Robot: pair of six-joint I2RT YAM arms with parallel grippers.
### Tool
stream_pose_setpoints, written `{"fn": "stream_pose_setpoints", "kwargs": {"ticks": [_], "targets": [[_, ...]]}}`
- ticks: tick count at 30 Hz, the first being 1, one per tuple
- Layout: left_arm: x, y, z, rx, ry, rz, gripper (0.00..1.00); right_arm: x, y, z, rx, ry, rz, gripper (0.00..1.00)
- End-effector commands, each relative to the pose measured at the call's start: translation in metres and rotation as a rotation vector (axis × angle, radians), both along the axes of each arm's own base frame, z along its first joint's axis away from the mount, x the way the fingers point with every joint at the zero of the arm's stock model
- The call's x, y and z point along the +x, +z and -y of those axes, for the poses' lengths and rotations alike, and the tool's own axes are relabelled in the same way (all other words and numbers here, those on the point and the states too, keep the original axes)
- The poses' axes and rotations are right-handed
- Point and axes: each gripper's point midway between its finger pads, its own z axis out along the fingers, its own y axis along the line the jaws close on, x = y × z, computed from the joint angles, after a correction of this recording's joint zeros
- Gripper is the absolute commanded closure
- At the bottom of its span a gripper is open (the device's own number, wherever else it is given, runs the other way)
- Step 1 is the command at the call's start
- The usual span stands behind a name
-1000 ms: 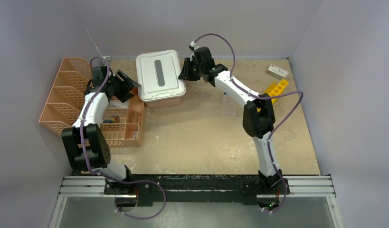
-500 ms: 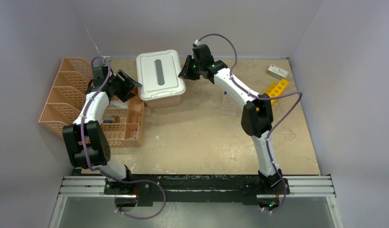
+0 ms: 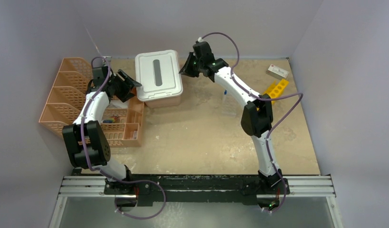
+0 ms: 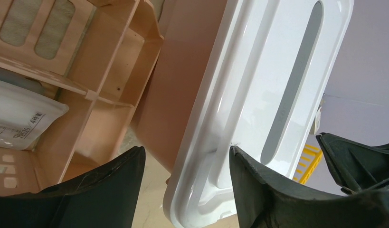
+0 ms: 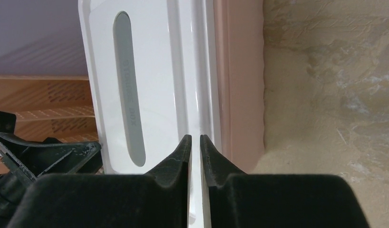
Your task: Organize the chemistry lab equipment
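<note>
My right pincer [image 5: 195, 137] is shut on nothing at the lid [image 3: 171, 80] rim dead ahead, rim running along its slit; left pincer [image 4: 186, 151] spread, opposite rim just ahead.

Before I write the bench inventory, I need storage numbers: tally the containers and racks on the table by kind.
Orange organisers: 2, file sorter and compartment tray
Lidded bins: 1, pink bin with white lid
Racks: 2, yellow rack and clear rack
Small white box: 1
Total: 6
</note>
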Motion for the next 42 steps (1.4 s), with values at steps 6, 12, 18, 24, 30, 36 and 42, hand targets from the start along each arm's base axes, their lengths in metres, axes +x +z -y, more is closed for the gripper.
{"fn": "stream_pose_setpoints", "kwargs": {"ticks": [6, 12, 18, 24, 30, 36, 42], "targets": [[0.016, 0.023, -0.009, 0.037, 0.017, 0.078, 0.43, 0.011, 0.006, 0.002, -0.034, -0.003, 0.09, 0.71], [0.027, 0.029, -0.012, 0.048, 0.018, 0.091, 0.55, 0.004, -0.008, 0.004, -0.103, 0.082, 0.12, 0.56], [0.04, 0.035, -0.008, 0.015, -0.001, 0.113, 0.69, -0.001, -0.025, 0.005, -0.136, 0.115, 0.085, 0.55], [0.056, 0.032, -0.004, -0.012, -0.021, 0.118, 0.77, 0.005, -0.032, 0.011, -0.173, 0.081, 0.083, 0.59], [0.067, 0.036, 0.004, -0.001, -0.052, 0.14, 0.78, 0.013, -0.036, 0.016, -0.201, 0.061, 0.097, 0.6], [0.07, 0.033, -0.005, 0.057, -0.003, 0.125, 0.73, 0.018, -0.034, 0.009, -0.17, 0.115, 0.124, 0.57], [0.071, 0.019, -0.014, 0.095, 0.033, 0.08, 0.62, 0.02, -0.046, 0.013, -0.179, 0.1, 0.092, 0.57]]}}
